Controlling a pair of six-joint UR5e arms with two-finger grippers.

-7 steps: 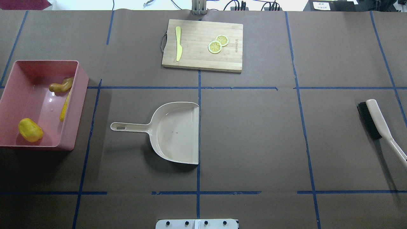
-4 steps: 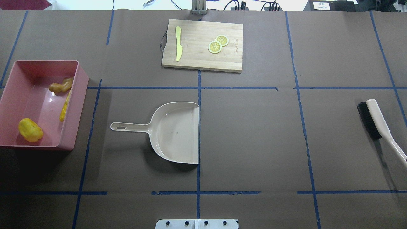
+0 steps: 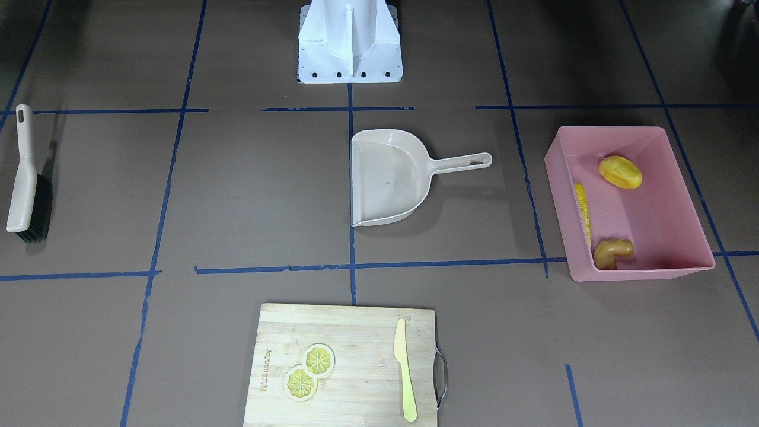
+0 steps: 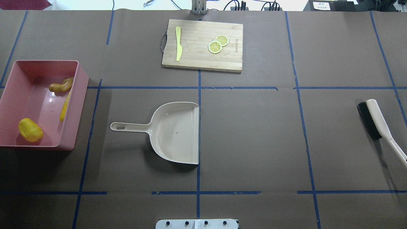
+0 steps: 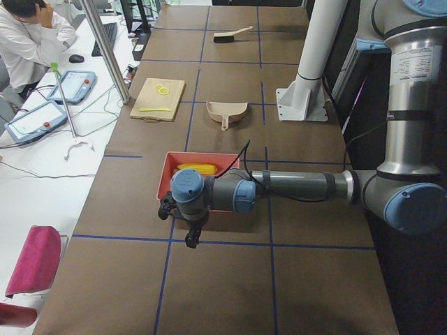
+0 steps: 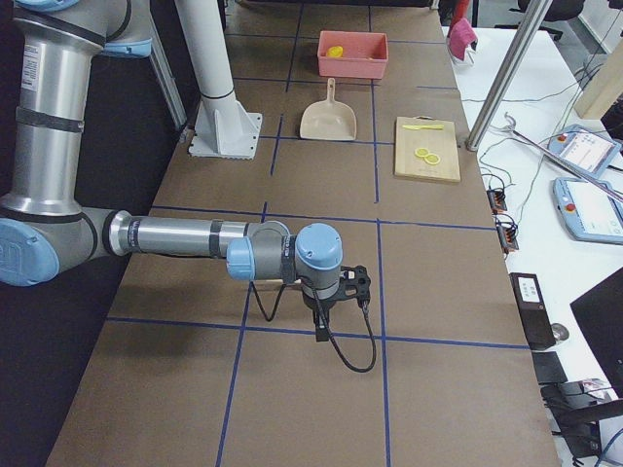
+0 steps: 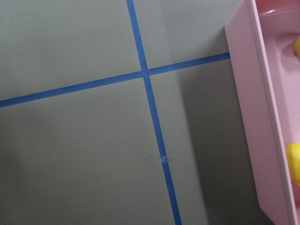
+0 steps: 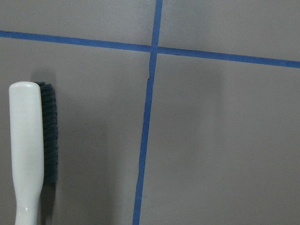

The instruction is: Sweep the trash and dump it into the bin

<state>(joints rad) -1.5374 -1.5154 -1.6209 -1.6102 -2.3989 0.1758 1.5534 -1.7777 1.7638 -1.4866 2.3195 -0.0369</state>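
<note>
Whether the left fingers (image 5: 189, 236) were open or closed could not be told; they hung over the worktop (image 4: 254, 143) just beside the pink bin (image 4: 78, 108). The right fingers (image 6: 320, 323), equally unreadable, hung near the brush (image 4: 370, 119). The corn cob (image 4: 65, 106), potato lump (image 4: 30, 129) and ginger root (image 4: 60, 86) lay inside the bin. The dustpan (image 4: 176, 133) sat mid-worktop.

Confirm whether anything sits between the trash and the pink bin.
Nothing visible does. The corn cob, potato lump and ginger root already lie inside the bin. The dustpan holds none.
</note>
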